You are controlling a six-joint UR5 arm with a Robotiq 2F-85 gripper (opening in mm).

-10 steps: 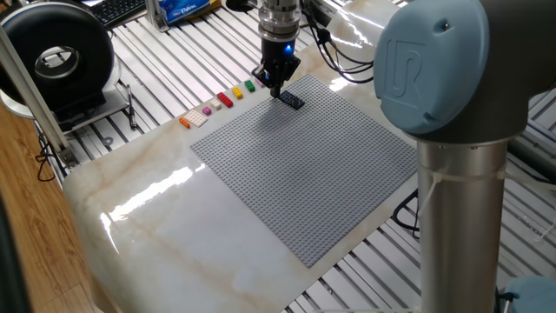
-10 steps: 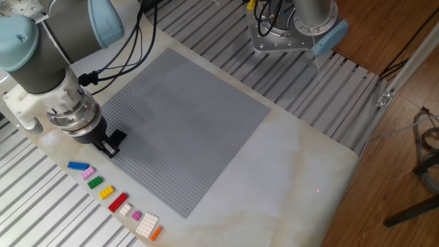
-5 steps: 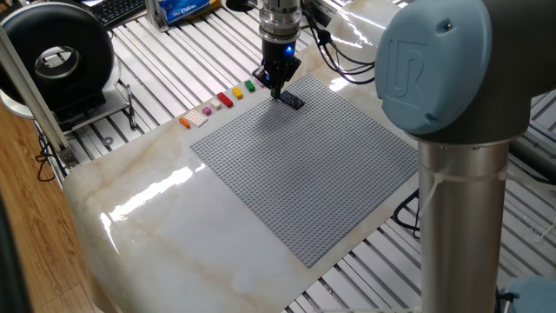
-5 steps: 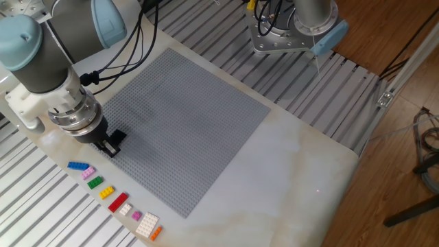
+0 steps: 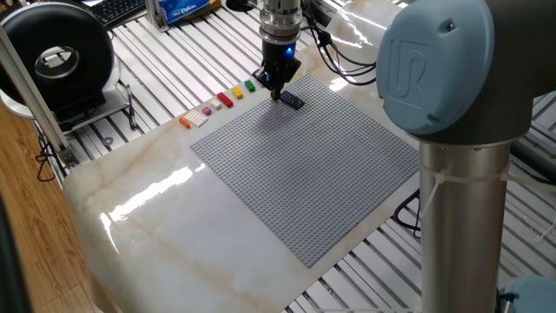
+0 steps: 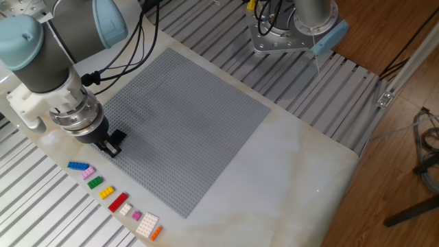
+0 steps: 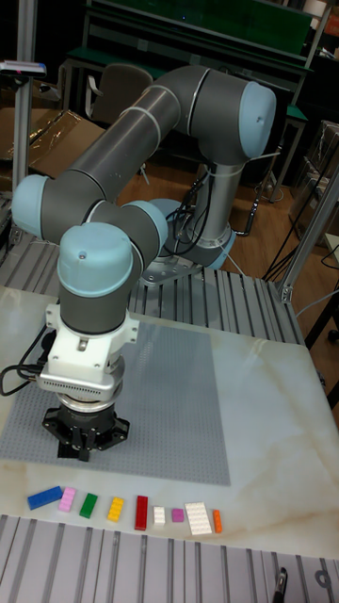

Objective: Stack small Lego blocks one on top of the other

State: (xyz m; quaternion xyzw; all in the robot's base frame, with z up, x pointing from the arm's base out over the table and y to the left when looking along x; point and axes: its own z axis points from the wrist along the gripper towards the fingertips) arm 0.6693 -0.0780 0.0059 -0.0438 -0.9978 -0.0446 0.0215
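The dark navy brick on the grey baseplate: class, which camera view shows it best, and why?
One fixed view shows the dark navy brick best: its whole length lies clear beside the gripper. In the other fixed view the gripper covers part of it. In the tall fixed view the arm hides it.

Hand fingertips too small; navy brick partly hidden.

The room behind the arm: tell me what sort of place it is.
Likely a robotics lab or workshop. The arm is bolted to a slotted aluminium table, a keyboard sits at the back, and wheeled chairs stand behind.
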